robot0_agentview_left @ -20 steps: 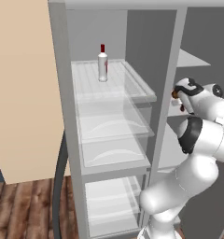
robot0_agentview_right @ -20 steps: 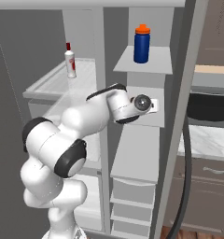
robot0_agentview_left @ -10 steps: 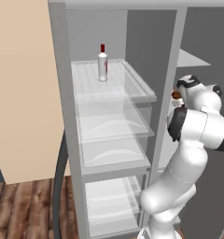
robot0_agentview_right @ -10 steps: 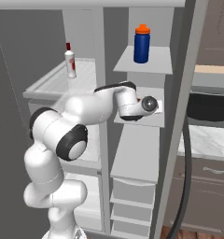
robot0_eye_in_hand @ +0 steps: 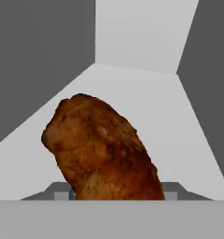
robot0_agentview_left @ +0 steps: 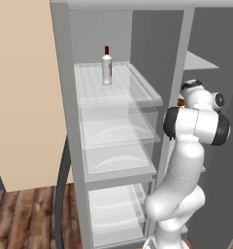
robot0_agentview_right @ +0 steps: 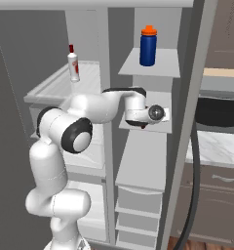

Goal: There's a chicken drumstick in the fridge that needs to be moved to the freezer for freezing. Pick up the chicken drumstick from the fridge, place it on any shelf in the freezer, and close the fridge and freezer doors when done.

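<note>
The gripper is clamped on the chicken drumstick, holding it just above a pale shelf inside the freezer. In the hand view the drumstick leans toward 11 o'clock. A blue bottle stands on the shelf above.

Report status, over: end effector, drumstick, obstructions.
End effector shut on chicken drumstick. Drumstick over freezer shelf, not released. Shelf ahead bare. Both doors open.
</note>
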You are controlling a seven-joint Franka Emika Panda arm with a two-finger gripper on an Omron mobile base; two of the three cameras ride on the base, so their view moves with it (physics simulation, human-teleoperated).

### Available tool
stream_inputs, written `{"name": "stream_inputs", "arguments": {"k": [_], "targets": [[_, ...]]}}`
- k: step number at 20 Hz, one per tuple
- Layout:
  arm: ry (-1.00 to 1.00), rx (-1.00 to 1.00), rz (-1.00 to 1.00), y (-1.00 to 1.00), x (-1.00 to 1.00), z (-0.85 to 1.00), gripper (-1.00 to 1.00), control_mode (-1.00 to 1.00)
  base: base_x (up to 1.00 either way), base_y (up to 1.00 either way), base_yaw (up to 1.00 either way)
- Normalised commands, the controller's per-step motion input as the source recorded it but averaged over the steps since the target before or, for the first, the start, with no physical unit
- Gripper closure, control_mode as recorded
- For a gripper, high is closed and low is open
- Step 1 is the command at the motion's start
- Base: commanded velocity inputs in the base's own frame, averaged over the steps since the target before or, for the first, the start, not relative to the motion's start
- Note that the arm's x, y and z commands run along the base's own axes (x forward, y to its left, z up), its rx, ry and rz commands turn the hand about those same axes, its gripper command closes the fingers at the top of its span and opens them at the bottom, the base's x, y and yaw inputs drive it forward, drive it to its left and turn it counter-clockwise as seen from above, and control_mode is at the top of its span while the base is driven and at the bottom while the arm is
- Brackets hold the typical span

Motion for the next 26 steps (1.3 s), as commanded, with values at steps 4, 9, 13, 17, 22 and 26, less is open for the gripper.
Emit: {"name": "stream_inputs", "arguments": {"k": [4, 9, 13, 17, 22, 26], "targets": [[0.00, 0.00, 0.00, -0.05, 0.34, -0.07, 1.00, -1.00, 0.00, 0.00, 0.00], [0.00, 0.00, 0.00, -0.09, 0.33, -0.05, 1.00, -1.00, 0.00, 0.00, 0.00], [0.00, 0.00, 0.00, -0.01, 0.29, -0.10, 1.00, -1.00, 0.00, 0.00, 0.00], [0.00, 0.00, 0.00, 0.00, 0.29, -0.21, 1.00, -1.00, 0.00, 0.00, 0.00], [0.00, 0.00, 0.00, 0.00, 0.29, -0.32, 1.00, -1.00, 0.00, 0.00, 0.00], [0.00, 0.00, 0.00, 0.00, 0.39, -0.15, 1.00, -1.00, 0.00, 0.00, 0.00]]}}
